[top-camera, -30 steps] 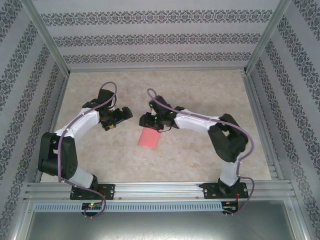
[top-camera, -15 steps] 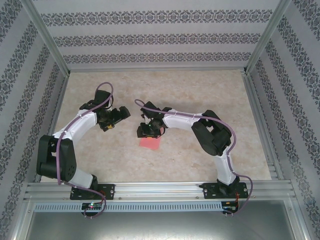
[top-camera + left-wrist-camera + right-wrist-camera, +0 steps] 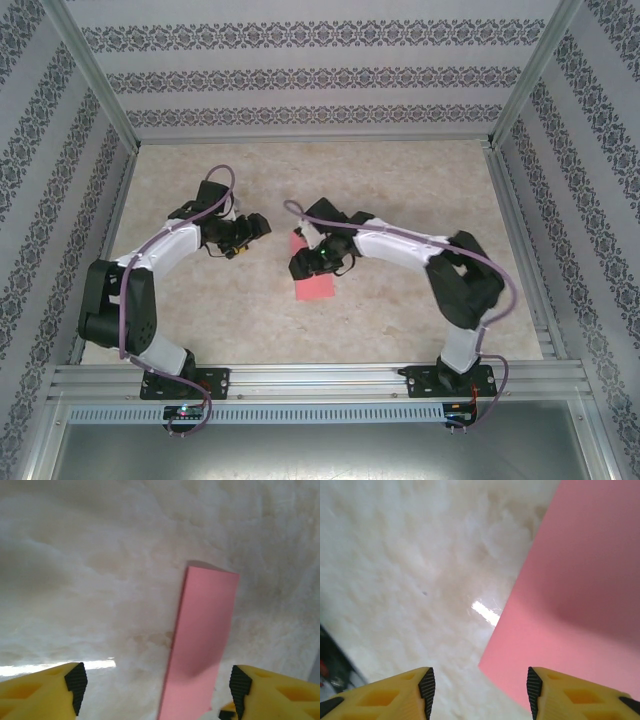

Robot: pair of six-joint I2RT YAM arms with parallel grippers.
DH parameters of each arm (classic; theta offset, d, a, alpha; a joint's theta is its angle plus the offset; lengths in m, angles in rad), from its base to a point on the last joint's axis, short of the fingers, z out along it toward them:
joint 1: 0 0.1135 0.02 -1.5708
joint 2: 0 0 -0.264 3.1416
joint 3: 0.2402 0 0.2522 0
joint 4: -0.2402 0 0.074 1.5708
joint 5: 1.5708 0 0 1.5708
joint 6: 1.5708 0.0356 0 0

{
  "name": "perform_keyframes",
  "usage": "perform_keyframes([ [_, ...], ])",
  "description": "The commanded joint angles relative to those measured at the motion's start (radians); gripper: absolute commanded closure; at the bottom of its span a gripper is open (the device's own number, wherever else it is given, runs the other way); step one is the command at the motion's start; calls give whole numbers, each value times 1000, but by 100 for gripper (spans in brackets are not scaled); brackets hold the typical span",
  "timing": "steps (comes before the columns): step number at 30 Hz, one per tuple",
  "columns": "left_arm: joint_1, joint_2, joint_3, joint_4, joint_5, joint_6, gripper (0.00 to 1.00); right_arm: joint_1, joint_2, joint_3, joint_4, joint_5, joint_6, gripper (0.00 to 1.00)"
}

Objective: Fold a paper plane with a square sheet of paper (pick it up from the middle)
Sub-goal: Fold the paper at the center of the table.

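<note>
1. your left fingers [image 3: 257,227] sit left of centre in the top view, above the pale counter [image 3: 400,180]. they stand apart, with nothing between them.
2. your right fingers [image 3: 302,264] are at the centre of that view, close to the left ones, and they are apart too.
3. the pink sheet of paper [image 3: 316,287] lies on the counter as a narrow rectangle. it runs from under the right fingers toward the lower edge, and a small pink corner shows above them.
4. in the left wrist view the paper [image 3: 202,640] runs from upper right of centre to the bottom edge, near the right-hand yellow tip [image 3: 270,690].
5. in the right wrist view the paper [image 3: 585,580] takes the right side. the right-hand tip [image 3: 570,692] overlaps it, but you cannot tell if they touch.
</note>
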Motion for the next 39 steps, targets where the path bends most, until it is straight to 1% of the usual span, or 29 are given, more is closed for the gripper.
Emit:
perform_keyframes([
  [1,-60,34,4,91,83,-8,36,-69,-110,-109,123,38,223,46],
  [3,-103,61,19,114,100,-13,45,-99,-162,-184,146,64,296,46],
  [6,-168,120,54,138,111,-18,57,-123,-224,-272,172,88,364,46],
  [10,-231,214,100,155,108,-31,74,-145,-257,-349,210,91,434,44],
  [12,-245,252,114,152,86,-34,79,-147,-253,-377,238,77,463,44],
  [16,-251,316,133,126,60,-28,86,-144,-214,-399,282,41,505,50],
  [21,-254,354,133,67,-2,-8,91,-131,-178,-401,294,32,523,54],
  [26,-254,377,117,31,-44,5,94,-119,-149,-387,245,44,529,54],
  [31,-254,390,105,23,-56,5,96,-95,-121,-386,229,31,532,55],
  [39,-256,393,102,23,-60,4,96,-61,-90,-373,210,27,537,63],
])
